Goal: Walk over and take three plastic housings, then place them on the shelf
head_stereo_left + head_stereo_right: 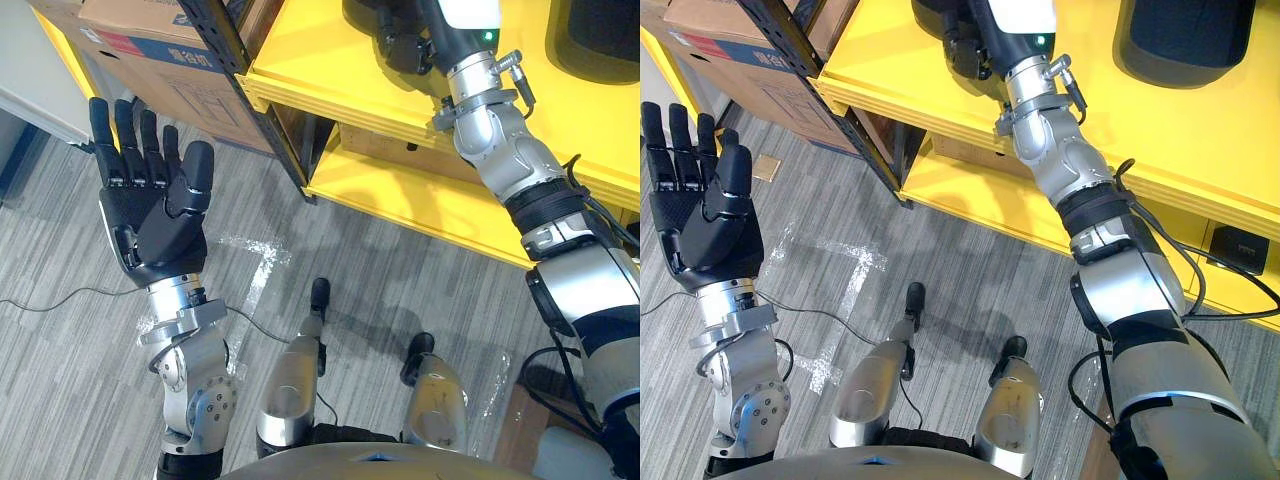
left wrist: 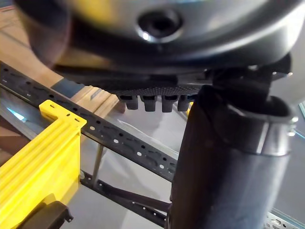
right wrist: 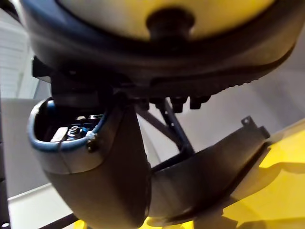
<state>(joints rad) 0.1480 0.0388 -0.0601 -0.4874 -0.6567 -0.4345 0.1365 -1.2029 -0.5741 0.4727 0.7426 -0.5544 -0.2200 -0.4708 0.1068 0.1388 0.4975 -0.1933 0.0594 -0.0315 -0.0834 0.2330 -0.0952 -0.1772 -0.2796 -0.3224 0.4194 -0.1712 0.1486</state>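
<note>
The left hand (image 1: 160, 225) is raised at about 9 o'clock over the grey floor (image 1: 60, 380). Its palm is turned up, its fingers are straight and slightly spread, and it holds nothing.

The right arm reaches up to 12 o'clock, where the right hand (image 1: 455, 35) is over the top board of the yellow shelf (image 1: 330, 70). A dark, curved plastic housing (image 3: 205, 174) rests on the yellow board there, just beside the thumb (image 3: 107, 181). I cannot tell whether the right hand grips this housing or only lies against it, because the fingers run past the edge of the head views and show only as short tips in the wrist view.

A second dark housing (image 1: 1185, 30) sits on the same board at about 1 o'clock, well apart from the first. The lower shelf board (image 1: 420, 195) lies beneath, and a small black object (image 1: 1238, 245) sits on it at 3 o'clock.

At 11 o'clock a cardboard box (image 1: 150, 55) stands behind the black perforated upright (image 1: 225, 45) of the rack.
</note>
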